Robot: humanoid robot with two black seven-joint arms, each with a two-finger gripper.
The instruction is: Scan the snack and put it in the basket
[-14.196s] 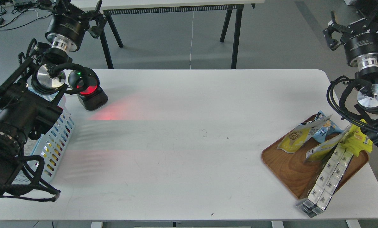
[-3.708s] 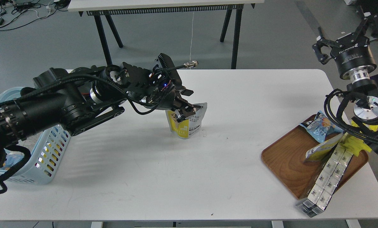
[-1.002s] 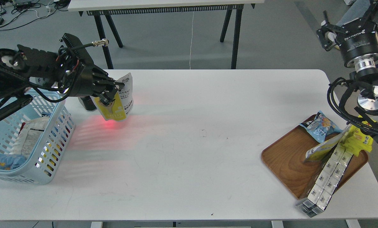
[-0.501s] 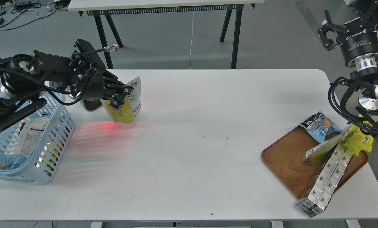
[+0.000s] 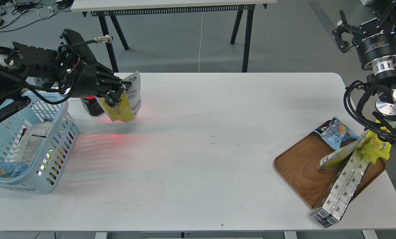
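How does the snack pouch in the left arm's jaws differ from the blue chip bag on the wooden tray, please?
The snack hangs in the air, pinched by the left gripper; the blue chip bag lies on the tray, untouched. The snack shows white printed text and yellow; the bag is blue. Both are small pouches.

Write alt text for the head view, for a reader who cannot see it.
The left gripper holds the snack above the white table, in front of a black scanner casting red light. The light blue basket sits at the table's left edge with packets inside. A wooden tray of snacks lies at the right, where the right gripper is raised clear.
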